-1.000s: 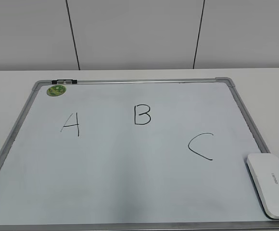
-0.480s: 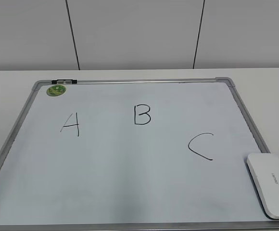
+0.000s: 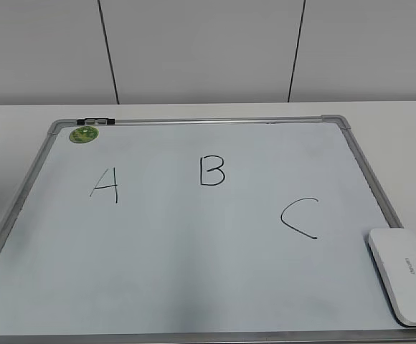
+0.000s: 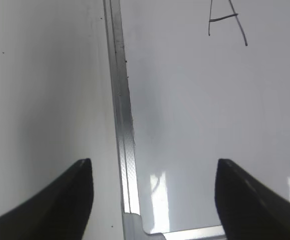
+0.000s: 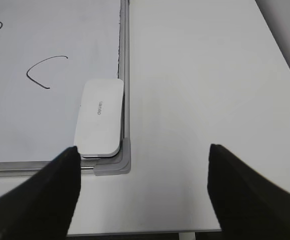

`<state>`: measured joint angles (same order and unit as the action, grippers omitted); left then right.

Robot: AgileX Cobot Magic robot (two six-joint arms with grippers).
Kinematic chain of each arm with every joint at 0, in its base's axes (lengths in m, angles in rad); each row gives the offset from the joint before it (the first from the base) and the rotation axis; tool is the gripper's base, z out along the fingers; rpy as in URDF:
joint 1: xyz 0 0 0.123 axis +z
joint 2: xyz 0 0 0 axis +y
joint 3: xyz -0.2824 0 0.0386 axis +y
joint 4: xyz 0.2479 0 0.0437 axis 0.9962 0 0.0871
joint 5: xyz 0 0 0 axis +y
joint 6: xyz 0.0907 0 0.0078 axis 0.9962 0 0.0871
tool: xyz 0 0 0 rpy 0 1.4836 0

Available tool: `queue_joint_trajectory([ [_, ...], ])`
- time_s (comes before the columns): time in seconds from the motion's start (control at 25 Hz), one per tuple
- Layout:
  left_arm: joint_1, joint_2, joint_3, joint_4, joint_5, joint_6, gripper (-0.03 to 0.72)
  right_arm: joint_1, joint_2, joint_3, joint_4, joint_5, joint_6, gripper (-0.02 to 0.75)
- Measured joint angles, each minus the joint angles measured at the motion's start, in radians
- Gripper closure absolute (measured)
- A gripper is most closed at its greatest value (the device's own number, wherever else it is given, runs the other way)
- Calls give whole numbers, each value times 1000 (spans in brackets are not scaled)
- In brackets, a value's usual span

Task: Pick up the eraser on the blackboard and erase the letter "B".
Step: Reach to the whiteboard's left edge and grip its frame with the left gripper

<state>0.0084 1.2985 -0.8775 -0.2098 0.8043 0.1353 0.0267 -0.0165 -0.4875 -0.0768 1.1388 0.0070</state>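
The blackboard [image 3: 194, 251] is a white board with a silver frame lying flat on the table. The black letter "B" [image 3: 212, 171] is drawn at its upper middle, between an "A" [image 3: 105, 185] and a "C" [image 3: 299, 218]. A white box-like device lies on the board's near right corner; it also shows in the right wrist view [image 5: 101, 117]. My right gripper [image 5: 143, 192] is open and empty, hovering above the table just right of and nearer than the white device. My left gripper [image 4: 153, 195] is open and empty above the board's left frame [image 4: 121, 125]. Neither gripper shows in the exterior view.
The small round green eraser [image 3: 84, 134] sits at the board's far left corner. White table [image 5: 200, 100] extends right of the board to its near edge. A white panelled wall [image 3: 208, 50] stands behind the table.
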Motion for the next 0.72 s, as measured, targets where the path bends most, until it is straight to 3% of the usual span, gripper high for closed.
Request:
queue_joint_trajectory([
  [0.2,0,209,-115,0,-1,16,234,0,0,0,0,0,0,151],
  [0.72,40,602,-423,-2,55,98,277,0,0,0,0,0,0,151],
])
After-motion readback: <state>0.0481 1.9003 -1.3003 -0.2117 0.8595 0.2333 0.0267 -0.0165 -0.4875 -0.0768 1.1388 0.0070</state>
